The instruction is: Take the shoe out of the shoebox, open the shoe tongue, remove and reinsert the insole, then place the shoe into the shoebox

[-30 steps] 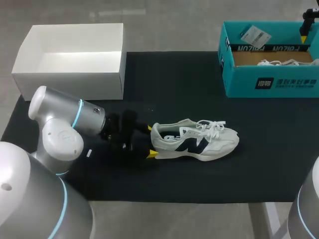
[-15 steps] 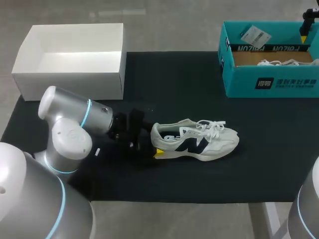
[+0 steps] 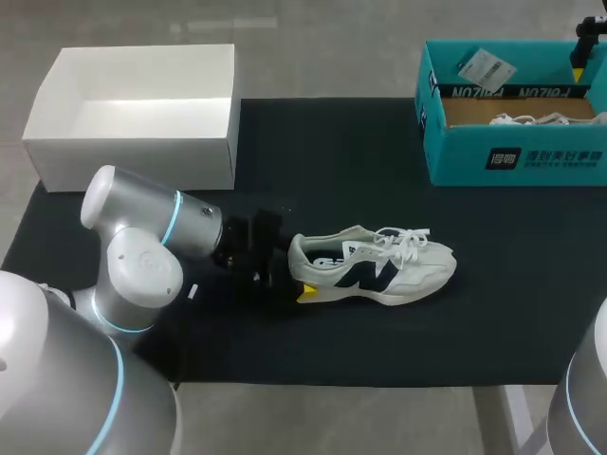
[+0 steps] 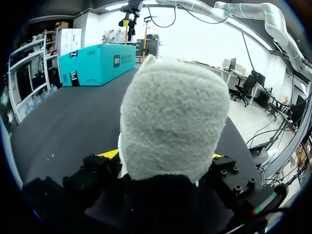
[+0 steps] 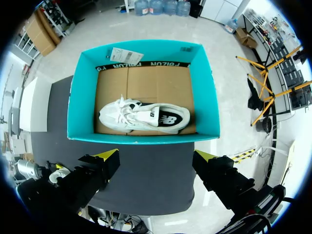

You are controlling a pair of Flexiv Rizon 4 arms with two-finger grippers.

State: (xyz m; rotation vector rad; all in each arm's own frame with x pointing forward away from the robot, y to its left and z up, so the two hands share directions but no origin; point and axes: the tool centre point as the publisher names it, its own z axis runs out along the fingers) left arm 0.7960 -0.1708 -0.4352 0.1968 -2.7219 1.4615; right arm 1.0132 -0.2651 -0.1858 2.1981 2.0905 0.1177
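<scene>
Left wrist view: left gripper [image 4: 165, 155] spread astride shoe [image 4: 173, 117] heel; right wrist view: right gripper [image 5: 156, 157] spread over teal shoebox [image 5: 205, 97] bearing white tag [image 5: 126, 56].

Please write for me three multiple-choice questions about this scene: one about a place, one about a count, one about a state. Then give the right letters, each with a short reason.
1. Where is the left gripper?
A. at the sneaker's laces
B. at the sneaker's toe
C. at the heel of the white sneaker with a dark side logo lying on the black mat

2. How many white sneakers show in all?
A. two
B. one
C. three

3. How do the jaws of the right gripper stand?
A. shut on a sneaker
B. open, with nothing between them
C. shut on a lace

Answers:
1 C: the head view shows it at the heel.
2 A: one lies on the mat, and a second white sneaker lies inside the open teal cardboard shoebox.
3 B: the right wrist view shows them apart above the shoebox.
</scene>
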